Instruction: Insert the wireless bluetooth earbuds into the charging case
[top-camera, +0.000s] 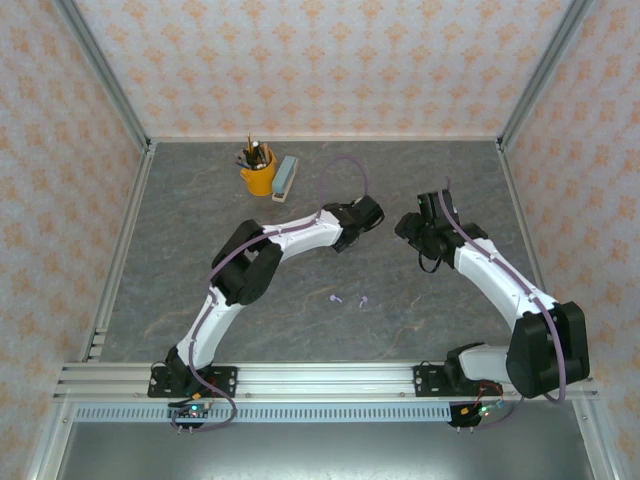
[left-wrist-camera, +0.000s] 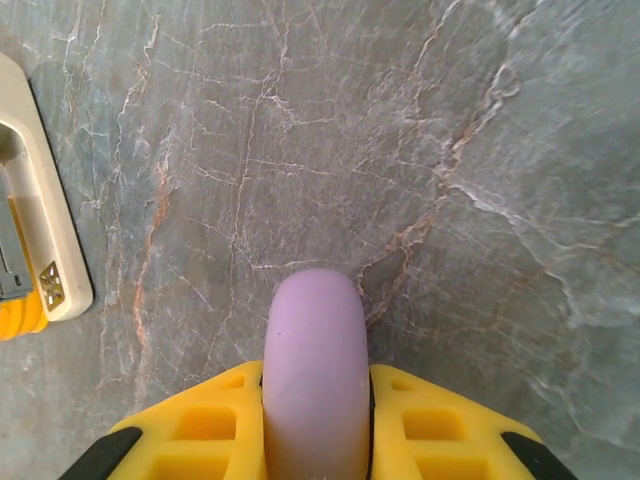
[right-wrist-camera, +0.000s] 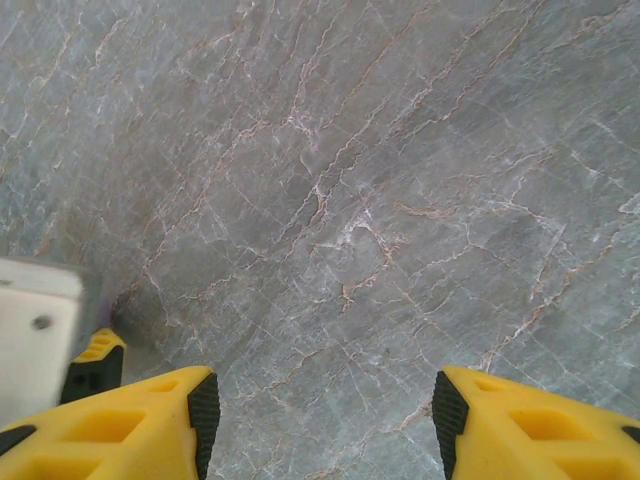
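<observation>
Our left pincer (left-wrist-camera: 315, 400) pinches the lilac case (left-wrist-camera: 314, 335); our right pincer (right-wrist-camera: 325, 415) hangs spread. Two earbuds (top-camera: 363, 299) lie on the table (top-camera: 300, 330), at six o'clock from it.

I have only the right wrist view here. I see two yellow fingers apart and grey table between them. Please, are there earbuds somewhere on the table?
Observer: Yes. The top view shows two lilac earbuds lying close together on the table, toward its near side.
Operator: And the left gripper, is it free?
Observer: No. In the left wrist view the left gripper is shut on a rounded lilac object.
Operator: Is something else on the table?
Observer: A yellow cup holding pens and a pale block stand side by side at the far side.
</observation>
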